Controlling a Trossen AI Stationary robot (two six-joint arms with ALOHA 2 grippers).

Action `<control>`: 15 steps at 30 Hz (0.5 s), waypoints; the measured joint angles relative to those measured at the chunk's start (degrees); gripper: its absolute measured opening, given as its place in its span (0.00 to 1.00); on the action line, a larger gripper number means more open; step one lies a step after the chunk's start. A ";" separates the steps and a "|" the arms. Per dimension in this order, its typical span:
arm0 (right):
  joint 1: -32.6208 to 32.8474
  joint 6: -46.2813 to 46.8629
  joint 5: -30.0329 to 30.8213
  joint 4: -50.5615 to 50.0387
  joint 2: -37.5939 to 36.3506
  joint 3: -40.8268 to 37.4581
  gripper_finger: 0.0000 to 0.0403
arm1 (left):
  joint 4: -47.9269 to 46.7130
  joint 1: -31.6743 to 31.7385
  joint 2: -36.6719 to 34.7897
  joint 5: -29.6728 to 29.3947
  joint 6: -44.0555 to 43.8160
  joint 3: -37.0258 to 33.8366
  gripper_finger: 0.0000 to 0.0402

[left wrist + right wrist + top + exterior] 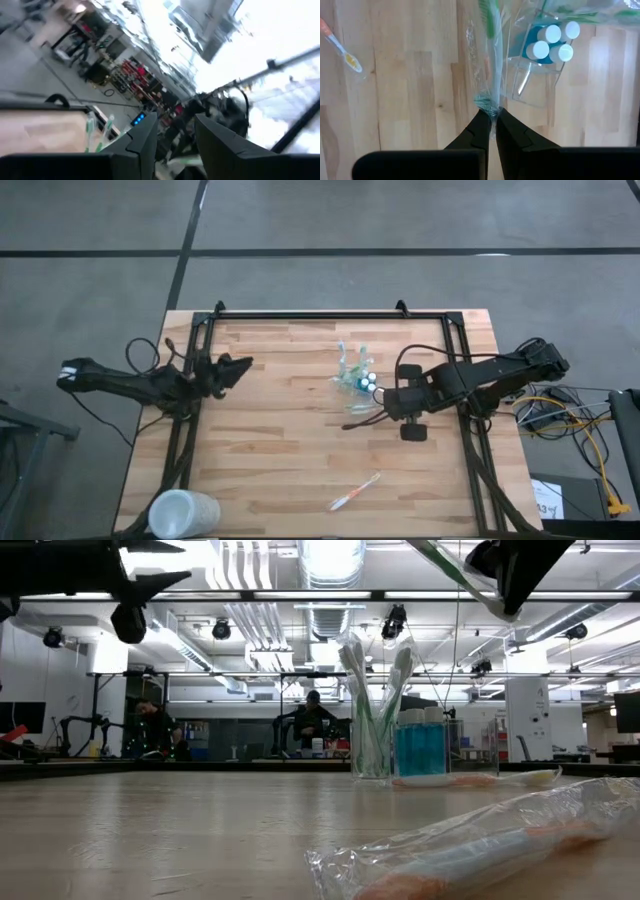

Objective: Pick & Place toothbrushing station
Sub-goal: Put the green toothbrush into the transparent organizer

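Your right gripper [490, 116] hung over the desk [280, 430] just beside the toothbrushing station [356, 377], on the side nearer the desk's right edge and a little toward the front. Its jaws were pressed together, pinching the crinkled end of the clear wrapper of a green toothbrush [490, 22]. In the right wrist view the wrapped brush ran straight out from the fingertips, its green head lying alongside the holder's see-through wall.

The station itself stood upright on the back half of the desk, a little right of centre. From table height you could see slim green and white brushes [372, 705] standing in it, heads up, with small blue tubes [420, 748] with white caps just beside them. From above, the four white caps sat clustered together in one compartment of the holder.

An orange toothbrush [355, 492] in its clear wrapper lay flat near the front of the desk, well apart from the station. In the low view it filled the foreground, blurred.

Your left gripper [240, 366] waited above the left side of the desk, well away from the holder, with its jaws spread and nothing between them. A frosted white cup [183, 513] stood upright at the front left corner. Beyond the desk, in the room behind, two people [312, 720] sat at workstations.
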 joint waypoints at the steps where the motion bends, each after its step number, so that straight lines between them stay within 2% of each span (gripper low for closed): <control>1: 0.00 0.10 0.00 0.00 0.00 0.00 0.03 | 0.69 0.00 0.74 -1.11 -2.45 0.00 0.34; 4: 0.02 0.16 -0.02 0.02 0.00 0.00 0.03 | 0.68 -0.01 2.10 -1.28 -7.12 0.00 0.34; 10: 0.00 0.31 -0.02 1.08 0.00 0.00 0.03 | -1.72 0.00 6.28 -0.17 -7.25 0.00 0.34; 15: 0.00 -1.05 -0.02 4.72 0.00 -0.02 0.03 | 1.36 0.00 13.39 1.76 -7.16 1.68 0.34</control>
